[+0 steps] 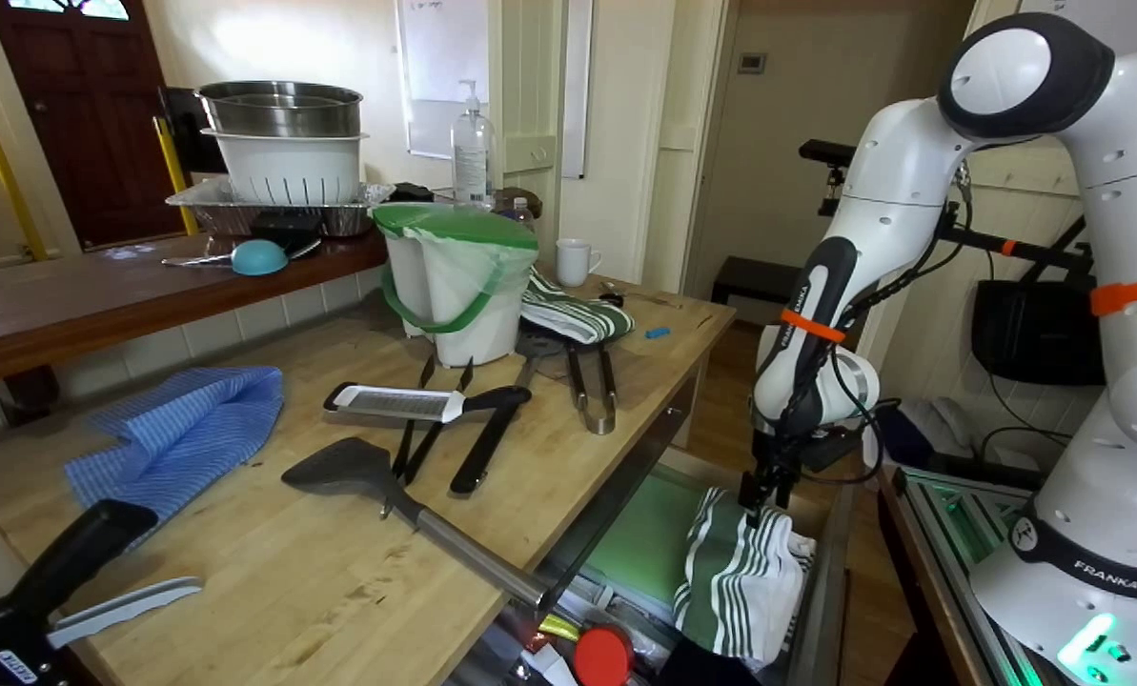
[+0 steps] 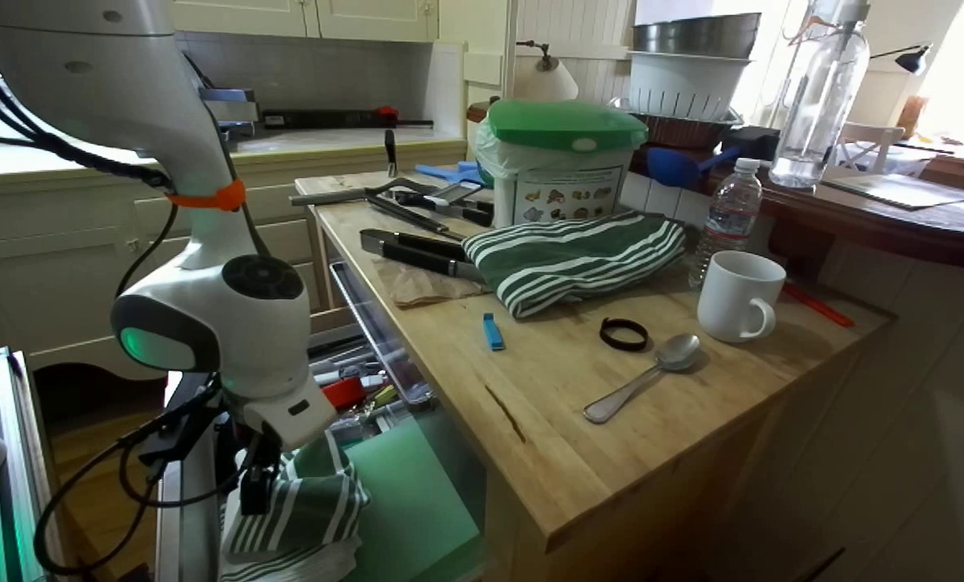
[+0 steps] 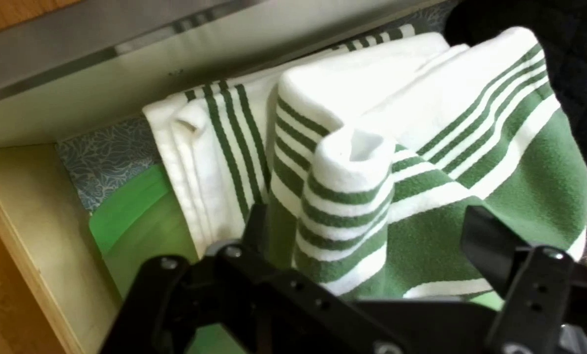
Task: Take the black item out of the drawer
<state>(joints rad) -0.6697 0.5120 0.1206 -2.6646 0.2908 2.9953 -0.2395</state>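
The drawer [image 1: 833, 581] is pulled out beneath the wooden counter; its pale inner wall [image 3: 101, 93] crosses the top left of the wrist view. The black item [image 3: 581, 73], dark and quilted-looking, lies at the upper right of the wrist view, cut off by the frame. In an exterior view, only a part of the black item [image 1: 706, 669] shows at the bottom edge. Over a green-white striped cloth [image 3: 529, 177] in the drawer is my gripper [image 3: 367, 226], pointing down and open. A raised fold of the cloth stands between its fingers, with a gap to the right finger [image 3: 490, 241].
Green sheets [image 1: 649, 524] line the drawer beside the cloth. A red round lid [image 1: 603, 655] and utensils crowd the drawer's other end. A spatula handle [image 1: 482, 554] juts over the counter edge above the drawer. A bucket [image 2: 562, 174] and mug [image 2: 740, 295] stand on the counter.
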